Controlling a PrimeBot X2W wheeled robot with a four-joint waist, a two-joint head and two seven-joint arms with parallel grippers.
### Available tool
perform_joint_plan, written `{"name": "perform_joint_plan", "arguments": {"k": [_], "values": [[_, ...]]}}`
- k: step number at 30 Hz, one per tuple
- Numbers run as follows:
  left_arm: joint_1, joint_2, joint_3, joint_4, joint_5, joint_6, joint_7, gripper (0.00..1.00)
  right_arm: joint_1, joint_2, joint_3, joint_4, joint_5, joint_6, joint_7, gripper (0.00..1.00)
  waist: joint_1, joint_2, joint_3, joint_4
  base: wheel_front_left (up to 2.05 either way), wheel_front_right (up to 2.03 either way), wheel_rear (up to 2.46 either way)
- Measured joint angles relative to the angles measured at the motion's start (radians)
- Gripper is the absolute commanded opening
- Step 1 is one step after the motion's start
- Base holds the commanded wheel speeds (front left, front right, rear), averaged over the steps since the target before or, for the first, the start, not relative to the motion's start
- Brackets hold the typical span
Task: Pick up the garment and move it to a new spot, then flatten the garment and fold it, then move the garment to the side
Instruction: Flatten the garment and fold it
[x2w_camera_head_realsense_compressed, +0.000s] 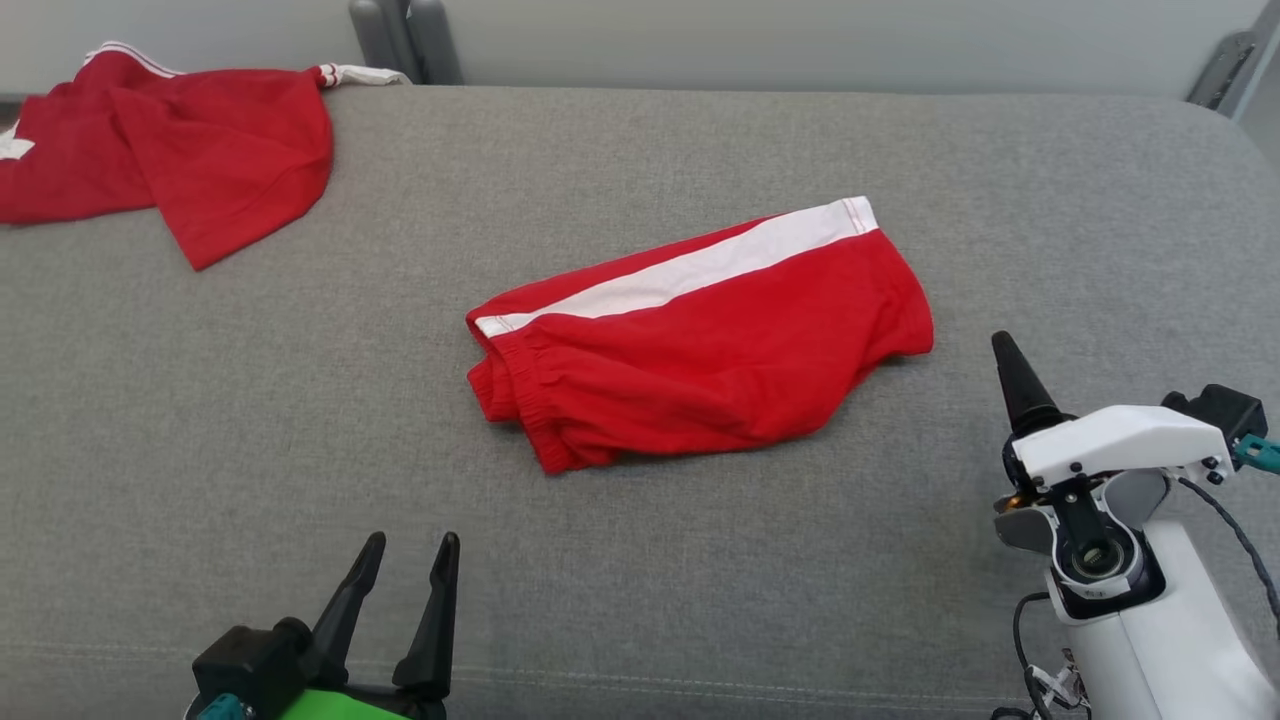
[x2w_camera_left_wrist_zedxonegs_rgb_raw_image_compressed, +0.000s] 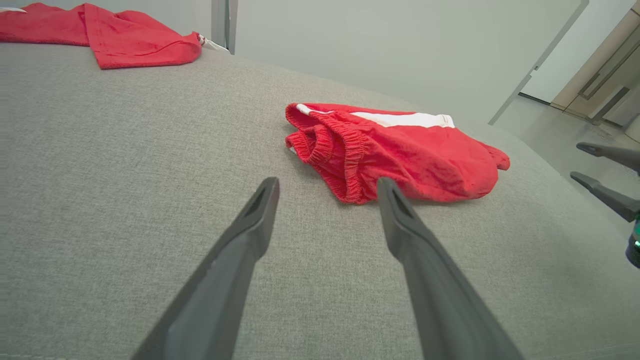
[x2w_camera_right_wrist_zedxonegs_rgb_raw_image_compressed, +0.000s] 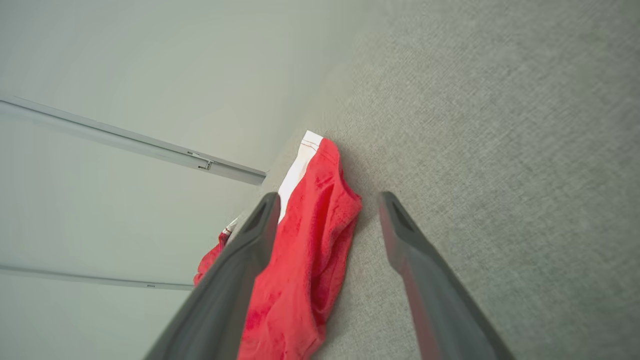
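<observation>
The garment (x2w_camera_head_realsense_compressed: 700, 340), red shorts with a white side stripe, lies folded in the middle of the grey cushioned surface (x2w_camera_head_realsense_compressed: 200, 400). My left gripper (x2w_camera_head_realsense_compressed: 412, 545) hovers open at the near edge, to the left of and short of the garment, with nothing between its fingers. In the left wrist view the garment (x2w_camera_left_wrist_zedxonegs_rgb_raw_image_compressed: 400, 150) sits just past the left gripper (x2w_camera_left_wrist_zedxonegs_rgb_raw_image_compressed: 327, 185), elastic waistband nearest. My right gripper (x2w_camera_head_realsense_compressed: 1015, 385) stands to the garment's right, turned on its side, and is open. In the right wrist view the garment (x2w_camera_right_wrist_zedxonegs_rgb_raw_image_compressed: 305, 250) lies beyond the right gripper (x2w_camera_right_wrist_zedxonegs_rgb_raw_image_compressed: 330, 200), apart from it.
A second red garment (x2w_camera_head_realsense_compressed: 170, 150) with white trim lies crumpled at the far left corner, also seen in the left wrist view (x2w_camera_left_wrist_zedxonegs_rgb_raw_image_compressed: 125, 35). A pale wall runs behind the surface. My right gripper (x2w_camera_left_wrist_zedxonegs_rgb_raw_image_compressed: 580, 161) shows at the right edge of the left wrist view.
</observation>
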Motion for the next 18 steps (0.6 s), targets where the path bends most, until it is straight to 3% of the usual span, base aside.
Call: {"name": "perform_joint_plan", "arguments": {"k": [18], "values": [[-0.055,-0.049,0.025,-0.022,0.001,-0.009,0.000,1.00,-0.180,-0.006,0.039,0.165,-0.005,0.000,0.011,1.00,0.0000,0.0000,0.143,0.069,0.00,0.00,0.00]]}}
